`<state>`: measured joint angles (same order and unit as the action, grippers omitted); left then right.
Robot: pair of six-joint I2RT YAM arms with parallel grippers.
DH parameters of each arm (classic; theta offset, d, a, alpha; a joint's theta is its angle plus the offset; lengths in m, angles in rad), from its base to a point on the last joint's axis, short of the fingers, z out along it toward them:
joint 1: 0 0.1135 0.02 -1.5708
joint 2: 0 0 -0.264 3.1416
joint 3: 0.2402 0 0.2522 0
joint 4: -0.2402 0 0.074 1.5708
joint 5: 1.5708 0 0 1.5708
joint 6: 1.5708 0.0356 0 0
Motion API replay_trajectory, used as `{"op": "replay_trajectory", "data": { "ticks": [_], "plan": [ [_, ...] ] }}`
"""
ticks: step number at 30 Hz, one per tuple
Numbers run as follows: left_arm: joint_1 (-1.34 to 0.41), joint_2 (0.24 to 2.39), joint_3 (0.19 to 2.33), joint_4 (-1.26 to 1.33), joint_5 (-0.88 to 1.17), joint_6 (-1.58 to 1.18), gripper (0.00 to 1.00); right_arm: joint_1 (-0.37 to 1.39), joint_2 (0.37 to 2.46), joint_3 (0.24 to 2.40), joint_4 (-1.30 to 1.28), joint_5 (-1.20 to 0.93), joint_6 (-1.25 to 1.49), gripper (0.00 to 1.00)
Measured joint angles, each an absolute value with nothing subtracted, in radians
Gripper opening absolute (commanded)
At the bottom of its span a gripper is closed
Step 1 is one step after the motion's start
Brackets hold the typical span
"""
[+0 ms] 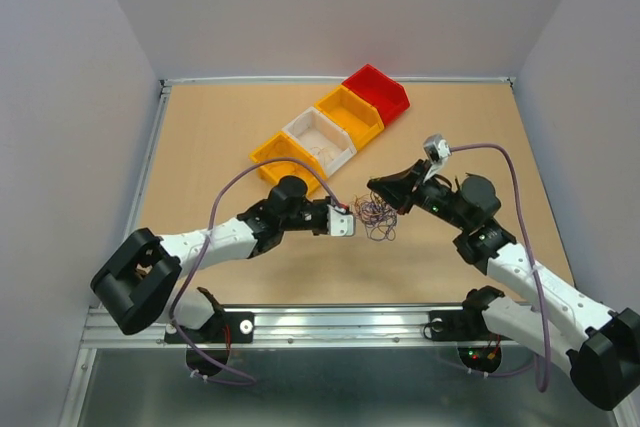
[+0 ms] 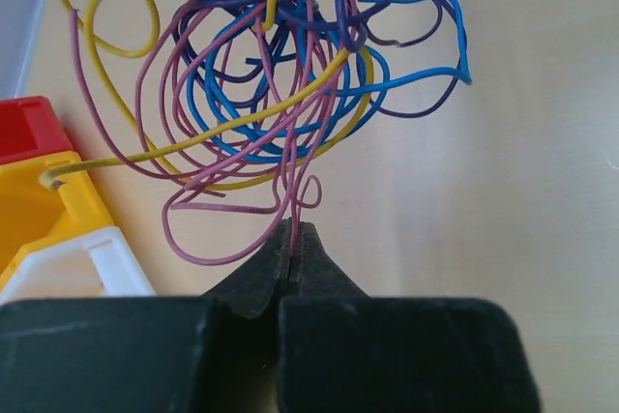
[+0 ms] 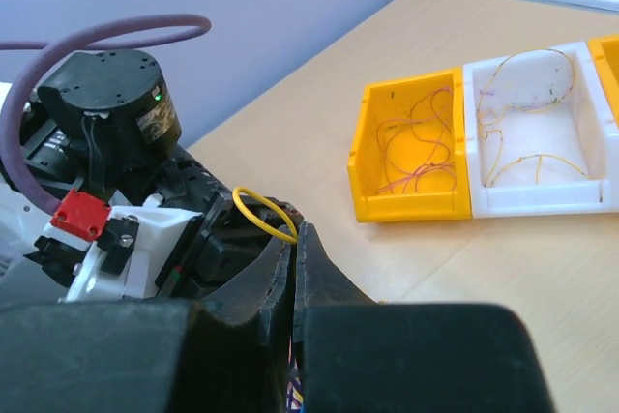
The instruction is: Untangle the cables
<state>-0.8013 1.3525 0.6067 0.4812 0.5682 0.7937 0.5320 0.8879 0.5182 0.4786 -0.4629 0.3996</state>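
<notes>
The cables (image 1: 379, 217) are a small wad of thin blue, purple, pink and yellow wires held up in the air between my two grippers. In the left wrist view the wad (image 2: 280, 74) hangs just ahead of my left gripper (image 2: 294, 231), which is shut on a pink wire (image 2: 193, 253). My left gripper (image 1: 345, 219) touches the wad's left side. My right gripper (image 3: 296, 237) is shut on a yellow wire (image 3: 263, 208) that loops out of its tips. It sits at the wad's upper right (image 1: 385, 197).
A row of bins stands behind the wad: yellow (image 1: 283, 160), white (image 1: 321, 140), yellow (image 1: 352, 112), red (image 1: 376, 92). The near yellow bin (image 3: 411, 154) and white bin (image 3: 537, 137) hold loose wires. The left wrist (image 3: 106, 123) is close before the right fingers.
</notes>
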Motion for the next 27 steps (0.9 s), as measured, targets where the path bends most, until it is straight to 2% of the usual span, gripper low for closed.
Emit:
{"op": "replay_trajectory", "data": {
  "ticks": [3,5,7,8,9,10,13,15,17,20,27],
  "plan": [
    [-0.810,1.318,0.603,0.470,0.551,0.796,0.00,0.532,0.855,0.516,0.429,-0.405,0.385,0.01],
    [-0.809,1.259,0.593,0.463,0.530,0.795,0.00,0.533,0.808,0.516,0.335,-0.276,0.370,0.03],
    [-0.809,1.185,0.586,0.467,0.508,0.792,0.00,0.533,0.759,0.516,0.250,-0.159,0.365,0.16],
    [-0.809,1.164,0.585,0.471,0.501,0.789,0.00,0.533,0.733,0.516,0.210,-0.087,0.363,0.47],
    [-0.809,1.146,0.584,0.474,0.497,0.787,0.00,0.533,0.709,0.516,0.176,-0.026,0.368,0.62],
    [-0.809,1.131,0.584,0.480,0.495,0.785,0.00,0.533,0.682,0.516,0.137,0.044,0.377,0.67],
    [-0.808,1.132,0.584,0.482,0.496,0.784,0.00,0.533,0.617,0.516,0.062,0.209,0.381,0.72],
    [-0.807,1.155,0.584,0.474,0.496,0.785,0.00,0.533,0.593,0.516,0.041,0.237,0.381,0.83],
    [-0.807,1.177,0.584,0.463,0.496,0.786,0.00,0.533,0.577,0.516,0.023,0.224,0.375,0.89],
    [-0.807,1.211,0.584,0.436,0.503,0.791,0.00,0.533,0.576,0.513,0.040,0.131,0.348,0.88],
    [-0.805,1.220,0.592,0.391,0.514,0.795,0.00,0.533,0.739,0.472,0.276,-0.377,0.252,0.86]
  ]
}}
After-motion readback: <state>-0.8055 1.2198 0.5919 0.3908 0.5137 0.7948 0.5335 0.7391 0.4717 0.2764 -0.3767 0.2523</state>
